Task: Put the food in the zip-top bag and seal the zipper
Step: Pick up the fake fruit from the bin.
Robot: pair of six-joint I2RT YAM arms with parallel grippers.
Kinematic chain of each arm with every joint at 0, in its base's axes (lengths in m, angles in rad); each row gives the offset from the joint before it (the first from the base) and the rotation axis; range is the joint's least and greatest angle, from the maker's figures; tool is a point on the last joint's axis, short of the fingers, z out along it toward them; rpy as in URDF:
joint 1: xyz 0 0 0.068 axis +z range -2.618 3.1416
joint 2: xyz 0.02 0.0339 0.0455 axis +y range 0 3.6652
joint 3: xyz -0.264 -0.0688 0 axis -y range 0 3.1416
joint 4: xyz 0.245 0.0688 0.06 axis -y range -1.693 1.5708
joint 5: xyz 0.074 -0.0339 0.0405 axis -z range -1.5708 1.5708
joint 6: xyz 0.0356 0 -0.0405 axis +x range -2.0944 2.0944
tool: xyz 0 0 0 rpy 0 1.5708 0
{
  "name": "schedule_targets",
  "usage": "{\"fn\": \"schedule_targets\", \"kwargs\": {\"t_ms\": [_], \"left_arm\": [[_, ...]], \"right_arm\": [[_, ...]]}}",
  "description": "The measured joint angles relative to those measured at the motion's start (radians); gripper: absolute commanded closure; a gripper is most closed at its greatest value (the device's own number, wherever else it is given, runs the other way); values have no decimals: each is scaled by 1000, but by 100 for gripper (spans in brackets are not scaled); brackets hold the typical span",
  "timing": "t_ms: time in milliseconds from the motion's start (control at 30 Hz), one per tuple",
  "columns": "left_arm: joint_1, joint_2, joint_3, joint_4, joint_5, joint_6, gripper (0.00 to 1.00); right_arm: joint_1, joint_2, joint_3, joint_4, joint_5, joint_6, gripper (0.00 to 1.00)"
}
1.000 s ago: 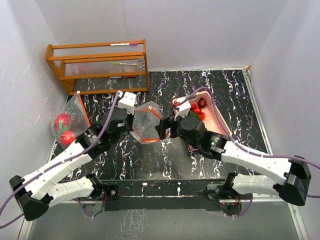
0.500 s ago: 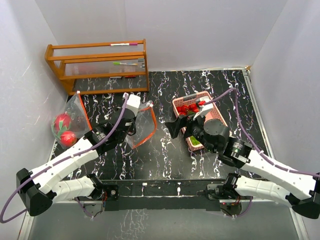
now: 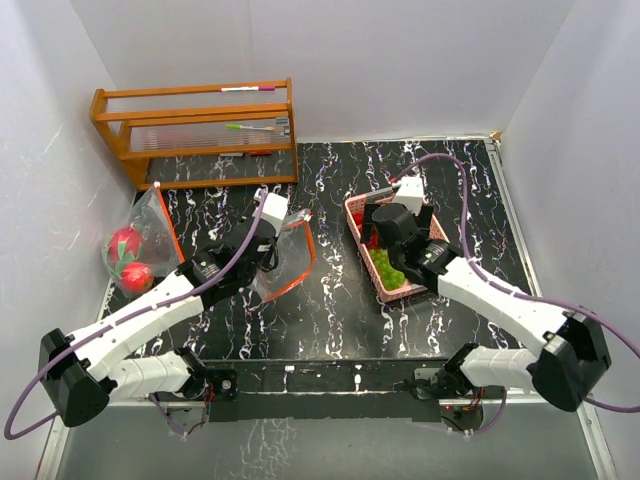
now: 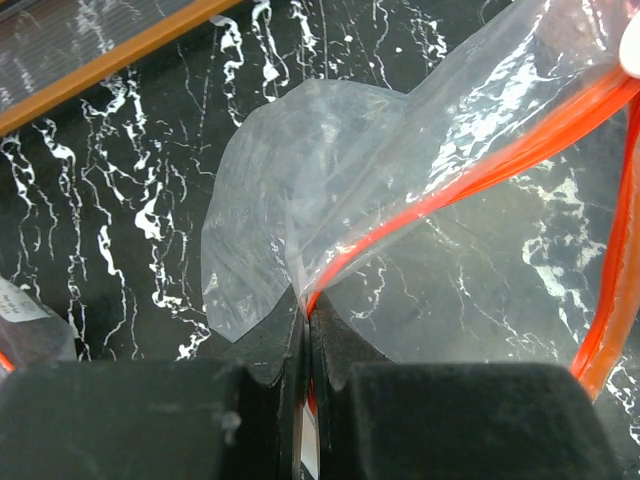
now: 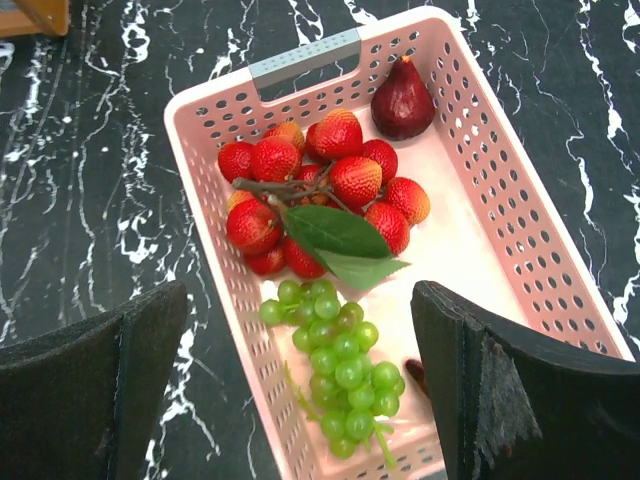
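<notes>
My left gripper (image 3: pixel 266 248) is shut on the edge of a clear zip-top bag (image 3: pixel 285 255) with an orange zipper. In the left wrist view the jaws (image 4: pixel 305 312) pinch the bag (image 4: pixel 330 180) at the zipper strip, and the bag looks empty. My right gripper (image 3: pixel 386 236) hangs open over the pink basket (image 3: pixel 428 228). In the right wrist view its fingers (image 5: pixel 300 300) are spread wide above green grapes (image 5: pixel 342 365). A cluster of red bumpy fruits with a green leaf (image 5: pixel 320 195) and a dark red fruit (image 5: pixel 402 100) lie further in the basket (image 5: pixel 300 60).
A second clear bag at the left edge holds a pink-red dragon fruit (image 3: pixel 125 243) and a red apple (image 3: pixel 136 277). A wooden rack (image 3: pixel 195 130) stands at the back left. White walls close in the black marbled table (image 3: pixel 330 320).
My right gripper let go of the bag, opened and swung right and back over the basket. My left gripper kept hold of the bag, which now sags to its right.
</notes>
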State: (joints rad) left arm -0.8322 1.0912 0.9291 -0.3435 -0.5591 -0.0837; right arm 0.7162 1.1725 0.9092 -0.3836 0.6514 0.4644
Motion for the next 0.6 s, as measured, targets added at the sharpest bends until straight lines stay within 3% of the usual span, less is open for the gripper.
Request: {"fn": "schedule_targets", "kwargs": {"t_ms": [267,400,600], "left_arm": [[0,12,0,8,52,-6,100],[4,12,0,11,68,-7,100],[6,12,0,17,79,-7,100]], "right_arm": [[-67,202,26,136,-53,-116,6],[-85,261,29,188,-70,-148,27],[-138,330,62,253,-106,-172,35]]}}
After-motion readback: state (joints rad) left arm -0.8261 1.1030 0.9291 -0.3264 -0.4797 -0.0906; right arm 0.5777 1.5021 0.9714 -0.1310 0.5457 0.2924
